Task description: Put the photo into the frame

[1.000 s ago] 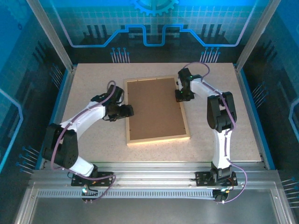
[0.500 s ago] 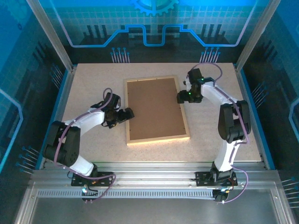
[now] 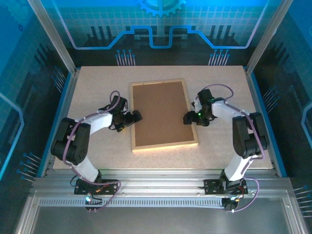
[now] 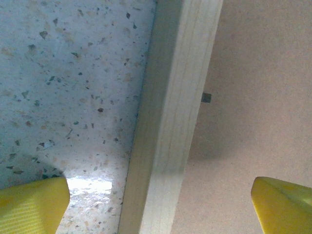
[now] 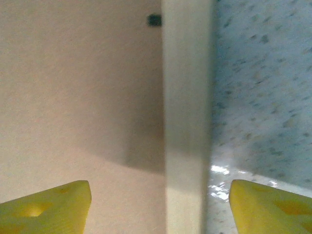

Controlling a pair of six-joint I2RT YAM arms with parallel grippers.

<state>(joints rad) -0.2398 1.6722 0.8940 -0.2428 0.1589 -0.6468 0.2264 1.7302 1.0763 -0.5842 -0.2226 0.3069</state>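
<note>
Frame (image 3: 165, 145) is lying flat near the middle of the speckled table (image 3: 97, 83) in the top view, its thin wooden rails running around a brown backing board (image 3: 162, 113). The left gripper (image 3: 136, 116) is hovering at the frame's left side and the right gripper (image 3: 187, 118) at its right side, roughly opposite each other.

In the left wrist view, the yellow fingers (image 4: 29, 204) are standing wide apart. One is showing over the table (image 4: 73, 73) and the other over the backing board (image 4: 253, 73), with the frame (image 4: 168, 122) running between them.

In the right wrist view, the fingers (image 5: 46, 204) are likewise standing spread, straddling the frame (image 5: 187, 117) without touching it. A small dark tab (image 5: 154, 20) is sitting on the backing board (image 5: 73, 87) just beside the wood.
</note>
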